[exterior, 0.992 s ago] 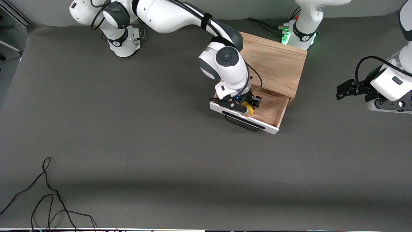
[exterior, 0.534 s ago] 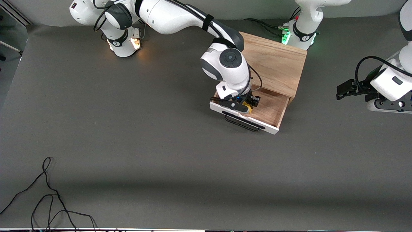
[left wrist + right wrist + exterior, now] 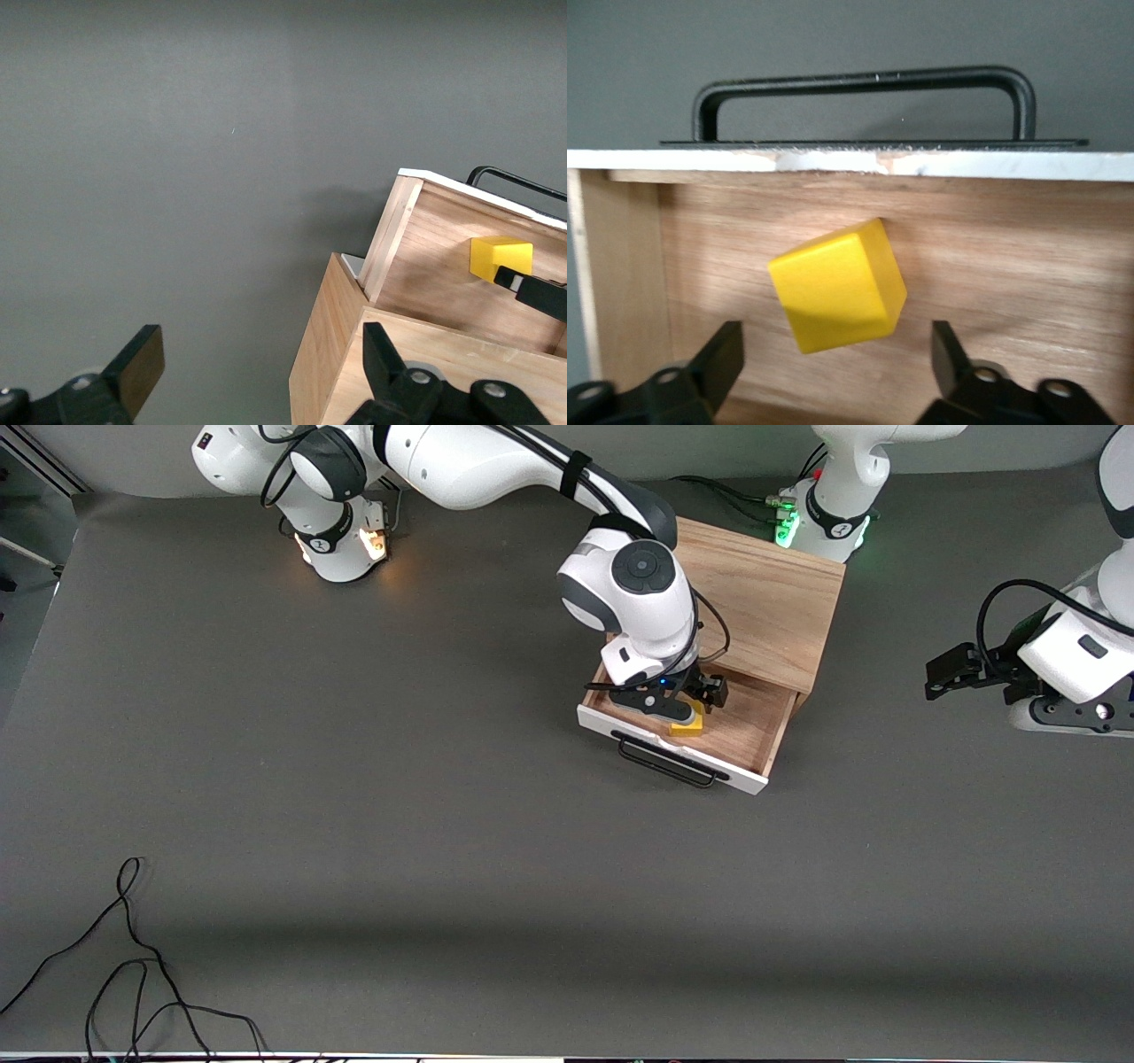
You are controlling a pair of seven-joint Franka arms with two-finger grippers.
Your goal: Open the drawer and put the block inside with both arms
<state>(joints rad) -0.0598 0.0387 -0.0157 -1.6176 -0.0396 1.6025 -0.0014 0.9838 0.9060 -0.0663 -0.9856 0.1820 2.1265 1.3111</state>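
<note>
The drawer [image 3: 749, 722] of the light-wood box [image 3: 762, 602] is pulled out, its white front and black handle [image 3: 666, 764] toward the front camera. The yellow block [image 3: 688, 725] lies inside it close to the front panel, turned at an angle [image 3: 837, 285]. My right gripper [image 3: 693, 701] hangs open just above the block, a finger on either side and touching nothing [image 3: 835, 347]. My left gripper [image 3: 941, 677] waits open off the box's side at the left arm's end [image 3: 261, 345]. The left wrist view also shows the block [image 3: 500, 258] in the drawer.
A loose black cable [image 3: 133, 974] lies on the dark table near the front camera at the right arm's end. The box stands close to the left arm's base [image 3: 828, 514].
My right gripper has opened and let go of the block, which now rests in the drawer. The right hand has shifted slightly toward the box. The left arm has not moved.
</note>
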